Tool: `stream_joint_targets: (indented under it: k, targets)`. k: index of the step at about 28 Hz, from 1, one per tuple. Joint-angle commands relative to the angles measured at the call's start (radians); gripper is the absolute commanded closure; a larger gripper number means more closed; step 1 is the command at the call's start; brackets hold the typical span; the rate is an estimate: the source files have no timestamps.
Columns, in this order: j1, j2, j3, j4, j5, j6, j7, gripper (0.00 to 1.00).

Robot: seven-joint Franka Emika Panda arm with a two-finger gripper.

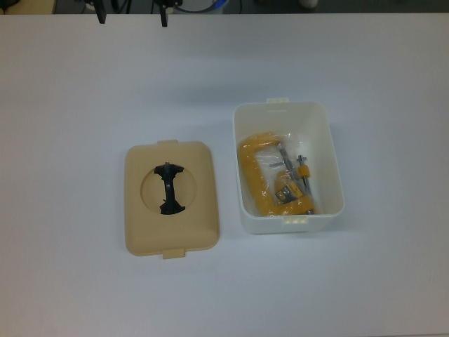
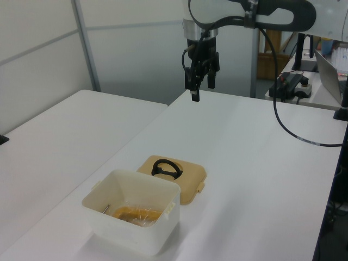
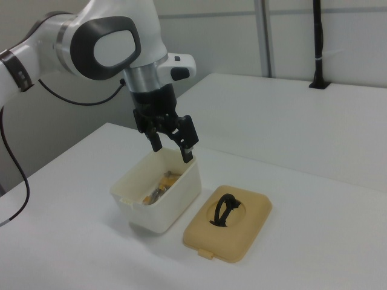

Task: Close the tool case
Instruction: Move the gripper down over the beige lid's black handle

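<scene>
the white rectangular plastic tub (image 1: 289,168) was seen right of centre in the top view, its beige lid (image 1: 171,198) flat beside it. the gripper (image 3: 172,147) was held high, spread wide, empty. a misaligned lid could be jammed on the rim.

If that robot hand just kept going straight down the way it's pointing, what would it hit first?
Probably the bare white table. In the left view the hand hangs fingers-down, well behind the beige lid and the white tub. The right view makes it look above the tub, so depth is uncertain.
</scene>
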Motion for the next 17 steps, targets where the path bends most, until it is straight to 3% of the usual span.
stream_joint_targets:
  k: [1,17]
  targets:
    - [-0.011,-0.024,-0.012,-0.025,0.014,0.016,-0.048,0.0]
    - [-0.008,0.005,-0.005,-0.111,0.018,0.163,-0.065,0.0]
